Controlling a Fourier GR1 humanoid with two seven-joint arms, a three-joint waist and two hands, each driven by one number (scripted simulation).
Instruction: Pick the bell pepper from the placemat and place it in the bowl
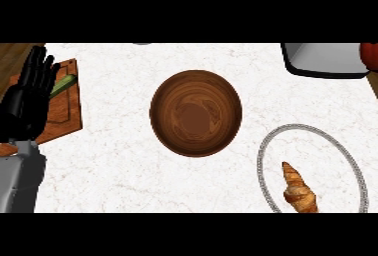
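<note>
Bell pepper (65, 84): green, only a narrow slanted strip of it shows. It lies on the upper part of the brown rectangular placemat (63, 117) at the far left of the white marbled desk (118, 165). The rest of it is hidden behind the black left hand (26, 100), so its full shape cannot be made out.

Left hand: over the left portion of the placemat, with the fingers (37, 67) straight, held close together and pointing toward the far edge of the desk. They are not curled round anything. Cannot tell whether the hand touches the pepper or only covers it. The grey forearm (18, 180) enters from the lower left corner.

Placemat: set slightly askew, its right edge near the pepper, with a thin inner border line visible. Its left part is covered by the hand.

Dark wooden bowl (196, 115): round, sits at the centre of the desk, well apart from the placemat on its right side. Bare wood grain shows inside.

White plate with a grey beaded rim (260, 160): lower right, near the bowl but not touching it. A golden-brown croissant (299, 190) lies on it, tip pointing away from the robot.

Grey-and-white container (325, 60): top right corner. An orange-red rounded object (370, 54) sits just beside it, cut off by the right edge.
</note>
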